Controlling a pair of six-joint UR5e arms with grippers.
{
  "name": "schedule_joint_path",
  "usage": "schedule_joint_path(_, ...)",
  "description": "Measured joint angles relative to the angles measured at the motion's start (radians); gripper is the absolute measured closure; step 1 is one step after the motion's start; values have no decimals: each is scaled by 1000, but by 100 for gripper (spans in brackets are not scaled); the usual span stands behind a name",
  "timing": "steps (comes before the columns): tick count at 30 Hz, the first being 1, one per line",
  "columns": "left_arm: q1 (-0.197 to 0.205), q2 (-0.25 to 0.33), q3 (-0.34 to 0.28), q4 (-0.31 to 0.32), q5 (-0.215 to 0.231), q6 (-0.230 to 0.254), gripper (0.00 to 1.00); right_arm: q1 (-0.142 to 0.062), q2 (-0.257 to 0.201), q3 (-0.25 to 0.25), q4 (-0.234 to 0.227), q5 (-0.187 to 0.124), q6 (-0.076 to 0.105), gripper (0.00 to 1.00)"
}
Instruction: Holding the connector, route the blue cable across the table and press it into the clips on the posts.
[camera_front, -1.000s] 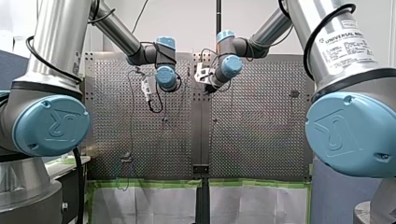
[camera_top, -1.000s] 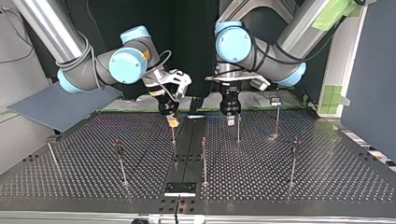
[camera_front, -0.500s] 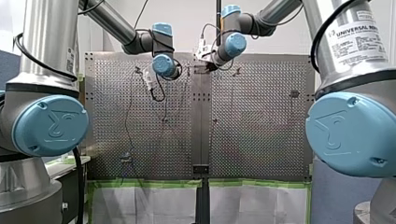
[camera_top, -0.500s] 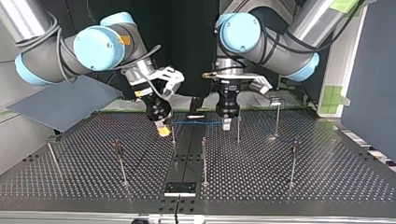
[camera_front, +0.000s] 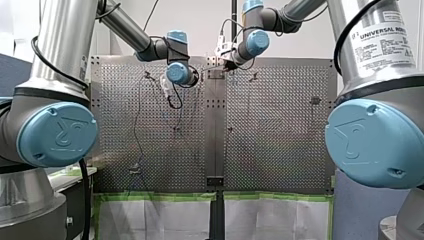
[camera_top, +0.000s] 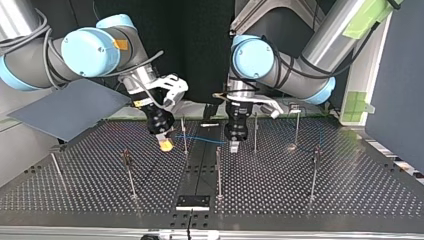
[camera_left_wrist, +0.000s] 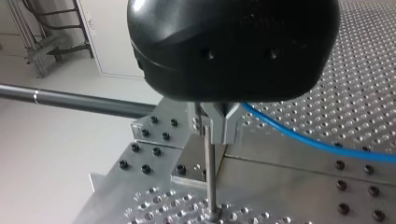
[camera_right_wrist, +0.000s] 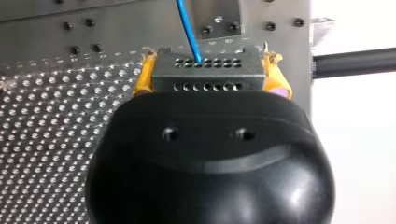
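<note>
Blue cable (camera_top: 200, 139) hangs in a shallow line above the perforated metal worktop (camera_top: 300, 200), stretched between the two grippers near the middle of the top view. At that view's left, my right gripper (camera_top: 165, 145) points down and towards the view's middle, its yellow pads (camera_right_wrist: 144, 77) clenched on the grey connector (camera_right_wrist: 208, 70). In the right wrist view the connector sits square between the pads, two rows of small holes on its face, and the cable leaves its upper row and runs away over the worktop.

At the other end of the span, my left gripper (camera_top: 233, 146) hangs almost straight down, its tip well clear of the worktop. In the left wrist view its metal fingers (camera_left_wrist: 219, 123) are drawn together, and the cable comes out right beside them, so they appear to be pinching it. From there the cable trails off low across the perforated plate. A thin post (camera_left_wrist: 211, 182) stands just ahead of those fingers, its foot set in the worktop.

In the top view the cable crosses another post (camera_top: 184, 135) just beside my right gripper; I cannot tell whether it touches that post or sits in its clip. More posts (camera_top: 314, 170) stand apart across the worktop, none of them visibly carrying the cable.
</note>
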Motion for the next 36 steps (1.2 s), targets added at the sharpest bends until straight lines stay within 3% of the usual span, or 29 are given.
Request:
schedule_joint_path(8,27,-19,5,8,28,-6,100,-23,35,-2,-3,-8,0,100)
schedule_joint_path(15,39,-39,25,44,54,-12,100,-41,43,-9,-7,-24,0,100)
schedule_joint_path(25,60,-53,76,43,73,-21,100,-60,48,-19,-14,-45,0,100)
schedule_joint_path(31,75,-103,106,46,84,-23,100,-73,74,-43,-16,-55,-3,100)
schedule_joint_path(36,97,-122,134,47,88,-25,100,-80,113,-80,-17,-64,-16,100)
